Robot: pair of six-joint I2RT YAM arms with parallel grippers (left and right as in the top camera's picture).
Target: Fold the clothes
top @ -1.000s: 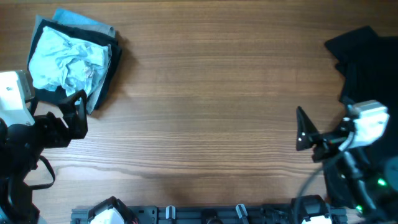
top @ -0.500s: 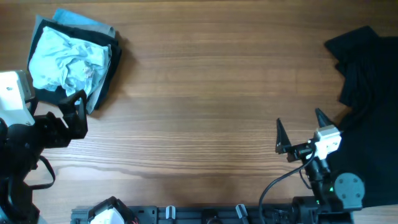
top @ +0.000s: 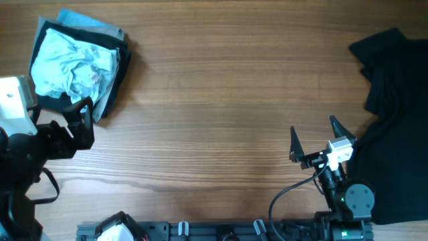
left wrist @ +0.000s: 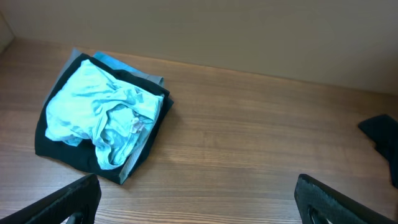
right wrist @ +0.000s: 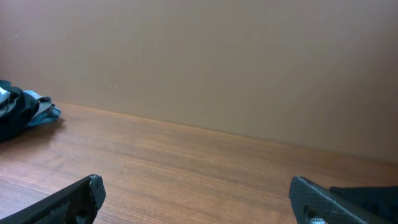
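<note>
A crumpled light-blue T-shirt [top: 70, 63] lies on top of a black garment [top: 119, 73] and a grey one [top: 90, 21] in a pile at the far left; the left wrist view shows the shirt too [left wrist: 99, 112]. Another black garment [top: 394, 114] is spread at the right edge. My left gripper [top: 85, 124] is open and empty just in front of the pile, its fingers wide apart in its wrist view [left wrist: 199, 199]. My right gripper [top: 312, 130] is open and empty over bare wood, left of the black garment [right wrist: 367, 196].
The wooden table [top: 221, 100] runs between the pile and the black garment. A plain beige wall [right wrist: 217, 62] stands behind the table. The arm bases and a black rail [top: 221, 231] line the front edge.
My right arm has drawn left and toward the front edge, off the black garment, and its gripper now points at the far side. The left arm and the clothes have not moved.
</note>
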